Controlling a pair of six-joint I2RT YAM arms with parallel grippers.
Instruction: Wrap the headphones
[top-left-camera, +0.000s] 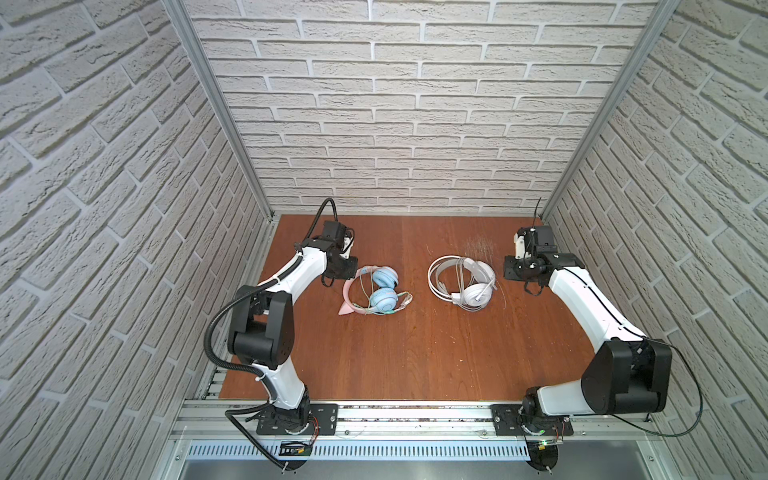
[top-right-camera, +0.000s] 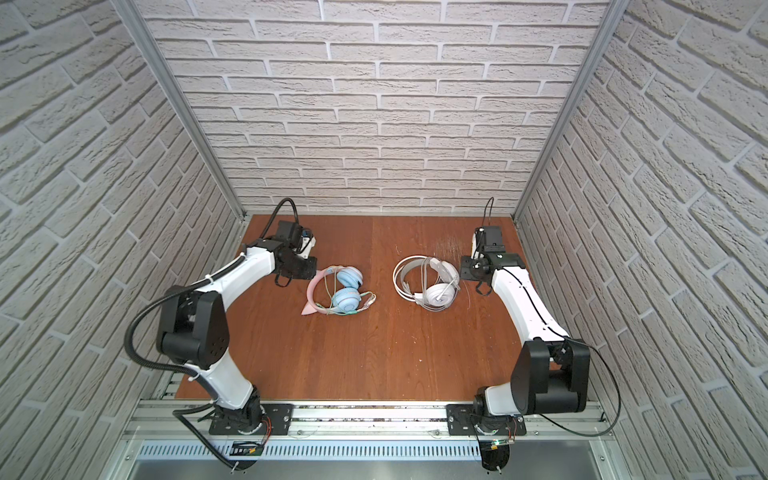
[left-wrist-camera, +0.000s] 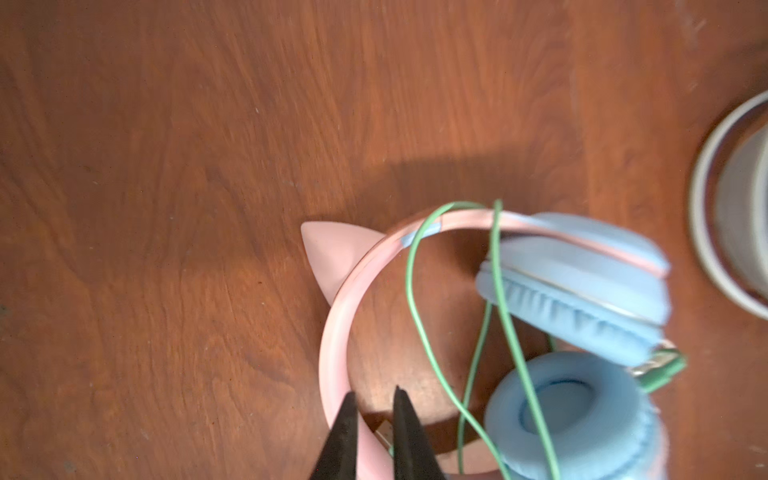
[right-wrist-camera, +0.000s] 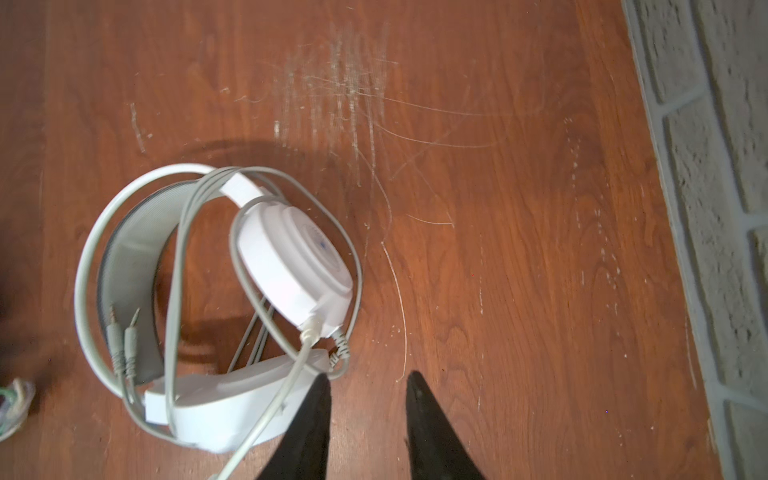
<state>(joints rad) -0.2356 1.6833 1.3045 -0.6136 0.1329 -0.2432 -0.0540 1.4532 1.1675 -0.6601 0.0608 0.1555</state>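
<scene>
Wrapping looks all but finished: the pink cat-ear headphones (top-left-camera: 384, 297) lie in the far half of the worktop (top-left-camera: 415, 353), left of middle, green cable (left-wrist-camera: 415, 299) looped across band and earcups; the white headphones (top-left-camera: 476, 293) lie right of middle, pale cable (right-wrist-camera: 178, 257) coiled round the headband. The left gripper (left-wrist-camera: 374, 395) hangs over the pink band, fingers slightly parted and empty; the right gripper (right-wrist-camera: 368, 378), beside the white pair, has fingers spread on nothing. Only withdrawal seems left.

White brick walls (top-left-camera: 395, 104) — scratched reddish wooden tabletop (top-left-camera: 415, 353)
</scene>
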